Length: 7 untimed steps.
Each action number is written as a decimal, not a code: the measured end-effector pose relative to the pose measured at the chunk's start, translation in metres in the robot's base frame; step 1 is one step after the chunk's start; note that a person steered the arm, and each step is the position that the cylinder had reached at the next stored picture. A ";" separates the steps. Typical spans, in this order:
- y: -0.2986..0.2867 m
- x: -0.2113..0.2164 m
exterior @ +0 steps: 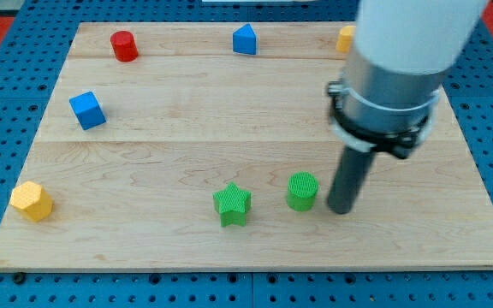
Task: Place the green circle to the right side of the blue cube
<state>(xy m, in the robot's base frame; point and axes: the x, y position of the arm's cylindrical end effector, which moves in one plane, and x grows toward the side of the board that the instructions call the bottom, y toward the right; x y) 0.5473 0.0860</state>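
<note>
The green circle [302,191], a short green cylinder, stands on the wooden board [187,128] below the middle, toward the view's right. The blue cube [87,110] sits far off at the view's left, in the upper half. My tip [341,208] rests on the board just to the right of the green circle, a small gap from it. The arm's white and grey body rises above it at the view's top right.
A green star [232,204] lies just left of the green circle. A red cylinder [124,45] and a blue pentagon-like block [245,39] sit along the top edge. A yellow hexagon [32,201] is at lower left. A yellow block [346,38] is half hidden behind the arm.
</note>
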 end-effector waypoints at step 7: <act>-0.252 -0.127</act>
<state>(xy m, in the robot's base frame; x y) 0.4200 -0.1662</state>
